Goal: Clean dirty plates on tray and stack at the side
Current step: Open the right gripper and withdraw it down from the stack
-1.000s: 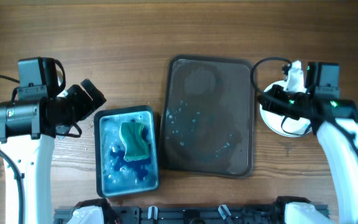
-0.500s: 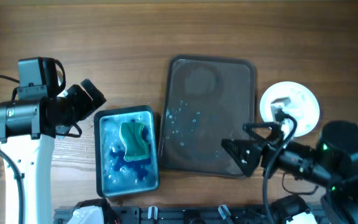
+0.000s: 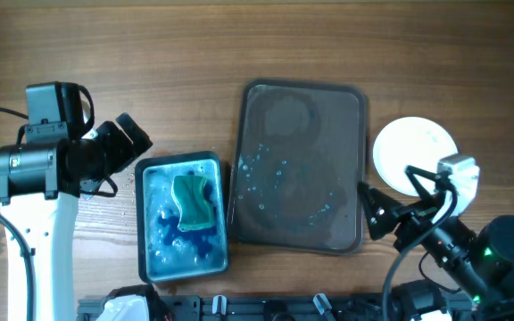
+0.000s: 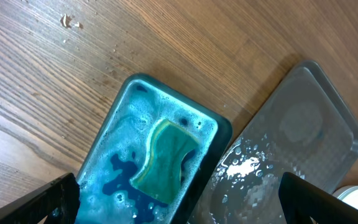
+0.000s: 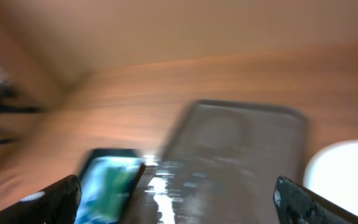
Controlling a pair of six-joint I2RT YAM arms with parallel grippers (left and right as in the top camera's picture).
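A wet grey tray (image 3: pixel 300 169) lies mid-table with water drops and no plate on it. One white plate (image 3: pixel 415 152) rests on the wood just right of the tray; it also shows as a blurred plate (image 5: pixel 347 174) in the right wrist view. My right gripper (image 3: pixel 393 203) hangs open and holds nothing, near the tray's front right corner and below the plate. My left gripper (image 3: pixel 130 141) is open and holds nothing, up left of the blue tub. Its fingers (image 4: pixel 55 199) frame the tub and tray.
A blue tub (image 3: pixel 183 214) of soapy water holds a green sponge (image 3: pixel 194 201), just left of the tray. The tub (image 4: pixel 148 162) and tray (image 4: pixel 291 149) sit edge to edge. Small drops of water lie on the wood at the far left.
My right arm has swung away from the white plate toward the front right of the table, and its gripper has opened. The plate stays beside the tray. The left arm has not moved.
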